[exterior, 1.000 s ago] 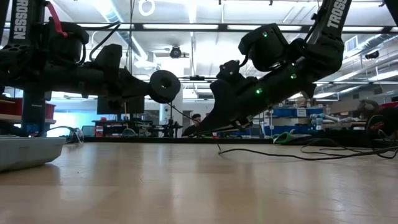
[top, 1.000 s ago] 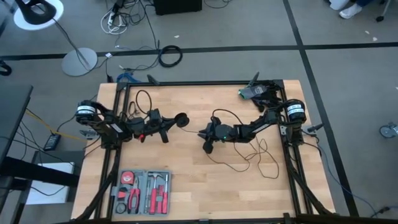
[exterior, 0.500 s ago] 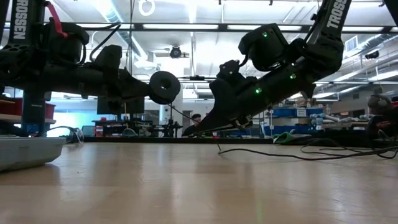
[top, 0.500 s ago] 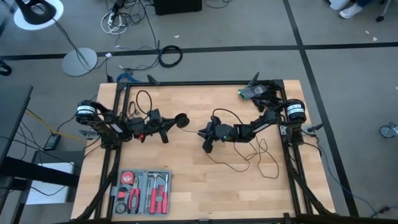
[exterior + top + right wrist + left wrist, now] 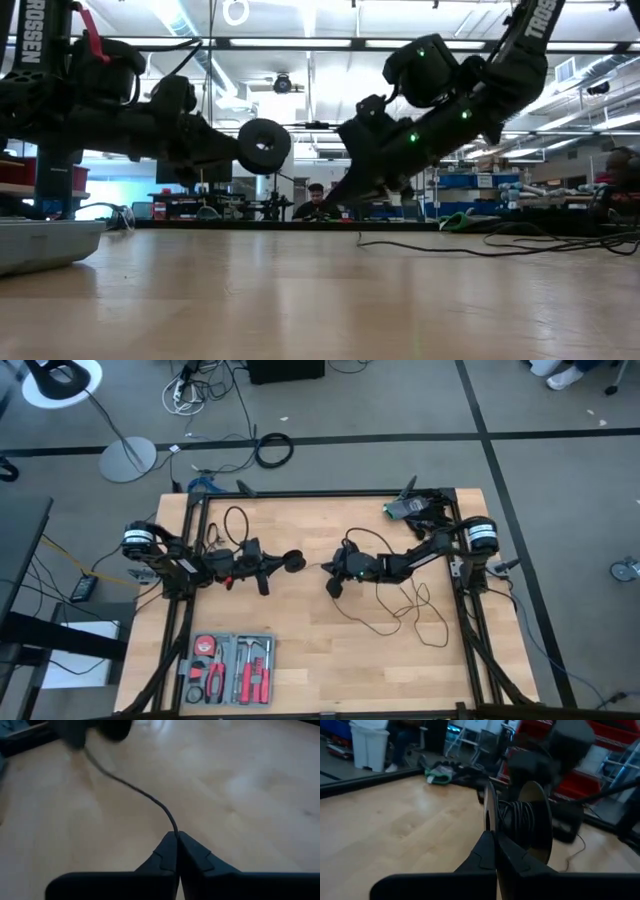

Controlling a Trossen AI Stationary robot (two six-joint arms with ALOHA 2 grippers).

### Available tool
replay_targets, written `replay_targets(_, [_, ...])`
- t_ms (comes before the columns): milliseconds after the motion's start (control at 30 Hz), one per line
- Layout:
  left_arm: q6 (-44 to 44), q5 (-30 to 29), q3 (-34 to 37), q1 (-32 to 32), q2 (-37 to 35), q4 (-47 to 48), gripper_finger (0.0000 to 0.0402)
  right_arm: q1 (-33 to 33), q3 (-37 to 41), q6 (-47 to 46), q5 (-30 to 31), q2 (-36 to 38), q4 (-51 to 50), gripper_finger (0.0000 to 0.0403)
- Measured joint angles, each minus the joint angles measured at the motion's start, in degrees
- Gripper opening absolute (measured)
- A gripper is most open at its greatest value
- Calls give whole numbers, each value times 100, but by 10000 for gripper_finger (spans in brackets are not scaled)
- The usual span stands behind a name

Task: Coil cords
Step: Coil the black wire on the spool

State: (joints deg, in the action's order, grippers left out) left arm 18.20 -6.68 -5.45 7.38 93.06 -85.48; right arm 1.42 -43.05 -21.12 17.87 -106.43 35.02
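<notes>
The cord is a thin black wire. Part of it is wound on a small black spool with round disc sides. The remainder lies in loose loops on the wooden table toward its right side. My left gripper reaches in level from the table's left and is shut on the spool. My right gripper stands just right of the spool, slanting down, shut on the wire. My left gripper pinches one disc side of the spool at its rim between its two fingers, coming level from the table's left. The spool hangs clear of the table, with wound cord beside the held disc. My right gripper pinches the thin wire at the free ends of its fingers, slanting down toward the table's left. From the fingers the wire runs in a slight curve to the spool, clear of the table.
A tool tray sits at the near left. A green-grey object lies at the far right corner, and a black cable loop lies at the far left. Beyond the far edge sits a person.
My right gripper has shut on the wire and risen a little, drawing back slightly toward the table's right. The wire's loop by its wrist remains. My left gripper has tipped the spool slightly but stayed in place.
</notes>
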Motion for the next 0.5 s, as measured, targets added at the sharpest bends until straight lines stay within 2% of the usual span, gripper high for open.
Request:
replay_targets(167, [-117,-13,-12,2,0,257,0,175,-162,-78,2,594,-830,2])
replay_targets(367, [-230,-75,-371,2,0,1186,0,270,-1344,550,-182,731,-2363,1])
replay_targets(500, [-184,-475,-590,2,0,1671,0,242,-2072,929,-323,625,-2794,1])
